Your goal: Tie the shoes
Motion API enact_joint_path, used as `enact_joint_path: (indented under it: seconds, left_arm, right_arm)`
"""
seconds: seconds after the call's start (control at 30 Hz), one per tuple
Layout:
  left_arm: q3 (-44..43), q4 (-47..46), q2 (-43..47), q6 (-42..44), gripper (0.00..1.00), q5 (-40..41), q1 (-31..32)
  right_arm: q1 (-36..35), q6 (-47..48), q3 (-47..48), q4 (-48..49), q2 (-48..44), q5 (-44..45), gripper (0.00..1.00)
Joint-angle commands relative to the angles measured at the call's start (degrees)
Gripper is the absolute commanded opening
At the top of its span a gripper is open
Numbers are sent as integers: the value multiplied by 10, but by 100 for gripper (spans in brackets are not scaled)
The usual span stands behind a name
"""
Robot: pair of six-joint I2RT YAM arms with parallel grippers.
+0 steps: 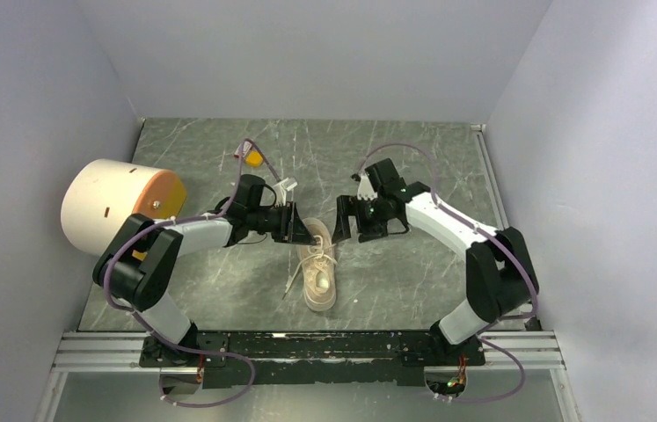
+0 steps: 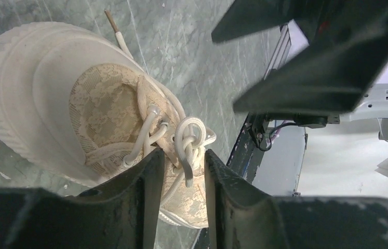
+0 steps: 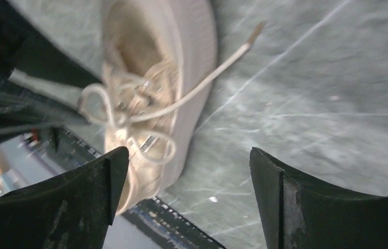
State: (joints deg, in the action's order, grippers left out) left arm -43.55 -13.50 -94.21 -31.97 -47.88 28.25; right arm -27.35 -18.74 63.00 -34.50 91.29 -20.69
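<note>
The cream low-top sneaker [image 1: 320, 274] lies on the marble tabletop between the two arms, with its heel toward the near edge. Its white laces [image 2: 190, 140] are knotted loosely over the tongue, and one free end [image 3: 223, 65] trails out onto the table. My left gripper [image 1: 301, 225] hovers at the shoe's lace area. In the left wrist view my left gripper [image 2: 184, 154] has its jaws narrowly apart, with a short lace end hanging between them, not pinched. My right gripper [image 1: 343, 222] is wide open and empty just right of the shoe's toe end. It also shows in the right wrist view [image 3: 189, 158].
A large cream-and-orange cylinder [image 1: 118, 207] lies at the left wall. A small orange object [image 1: 255, 159] sits at the back. A black and aluminium rail [image 1: 307, 347] runs along the near edge. Grey walls close in on both sides.
</note>
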Motion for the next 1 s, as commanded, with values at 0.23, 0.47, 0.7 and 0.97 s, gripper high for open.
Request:
enact_joint_path:
  seconds: [0.23, 0.47, 0.7, 0.97]
  left_arm:
    - [-17, 30, 0, 40, 25, -15, 3]
    - [2, 11, 4, 24, 18, -16, 3]
    - [-2, 25, 7, 30, 14, -16, 2]
    - [4, 22, 14, 25, 10, -14, 1]
  right_arm:
    - [53, -51, -184, 256, -26, -327, 87]
    - [54, -115, -246, 399, 16, -392, 75]
    - [53, -116, -238, 433, 75, -409, 72]
    - [48, -128, -231, 441, 81, -414, 54]
